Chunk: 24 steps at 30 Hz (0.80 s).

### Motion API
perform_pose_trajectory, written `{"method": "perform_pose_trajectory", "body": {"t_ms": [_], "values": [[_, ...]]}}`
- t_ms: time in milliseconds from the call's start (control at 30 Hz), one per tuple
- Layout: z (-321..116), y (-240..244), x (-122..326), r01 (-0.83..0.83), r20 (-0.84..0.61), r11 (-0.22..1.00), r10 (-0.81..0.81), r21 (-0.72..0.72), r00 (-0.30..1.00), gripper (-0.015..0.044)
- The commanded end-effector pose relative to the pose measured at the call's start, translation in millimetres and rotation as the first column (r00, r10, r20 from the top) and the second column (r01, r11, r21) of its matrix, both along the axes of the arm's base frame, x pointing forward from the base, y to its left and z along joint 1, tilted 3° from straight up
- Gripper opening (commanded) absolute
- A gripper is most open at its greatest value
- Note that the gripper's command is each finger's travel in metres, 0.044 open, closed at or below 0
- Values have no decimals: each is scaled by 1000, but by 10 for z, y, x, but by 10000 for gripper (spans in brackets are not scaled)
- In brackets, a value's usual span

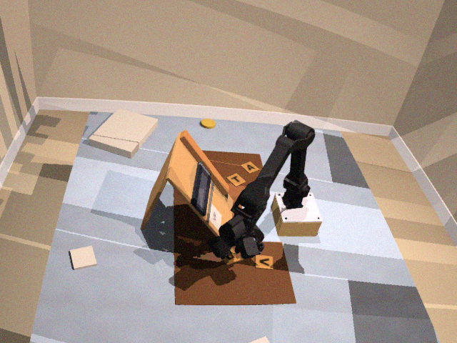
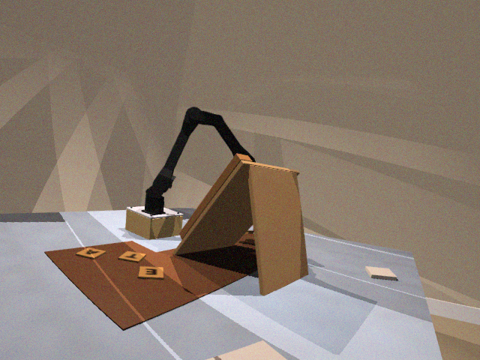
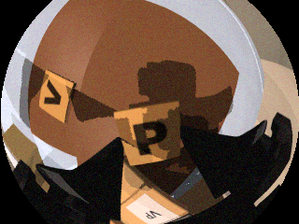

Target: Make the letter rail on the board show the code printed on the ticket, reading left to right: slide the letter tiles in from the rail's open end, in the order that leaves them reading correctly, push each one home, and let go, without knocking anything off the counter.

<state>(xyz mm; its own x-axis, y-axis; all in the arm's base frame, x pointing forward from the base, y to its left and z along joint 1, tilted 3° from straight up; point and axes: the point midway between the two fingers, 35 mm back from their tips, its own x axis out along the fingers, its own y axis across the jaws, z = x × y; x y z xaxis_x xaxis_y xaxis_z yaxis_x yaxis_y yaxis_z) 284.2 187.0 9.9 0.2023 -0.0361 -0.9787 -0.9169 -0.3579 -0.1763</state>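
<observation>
The gripper (image 1: 232, 254) (image 3: 151, 136) is clamped on the P tile (image 1: 233, 258) (image 3: 149, 133), near the board's (image 1: 184, 162) (image 2: 277, 228) near end. Just left lies the V tile (image 1: 264, 261) (image 3: 57, 96) on the brown mat (image 1: 235, 289) (image 2: 127, 294) (image 3: 117, 56). The tilted board bears the dark rail (image 1: 202, 188) and VP ticket (image 1: 215, 216) (image 3: 151, 209), standing between the E tile (image 2: 151, 272) and the gripper. The T tile (image 1: 235, 179) (image 2: 132, 256) and A tile (image 1: 250, 167) (image 2: 90, 253) lie farther off.
</observation>
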Motion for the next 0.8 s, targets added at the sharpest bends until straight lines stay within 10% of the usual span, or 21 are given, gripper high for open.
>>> {"method": "perform_pose_trajectory", "body": {"t_ms": [0, 767], "values": [[64, 8, 85, 120, 55, 993, -121, 24, 991, 0], [392, 19, 467, 645, 209, 695, -715, 317, 667, 0]]}}
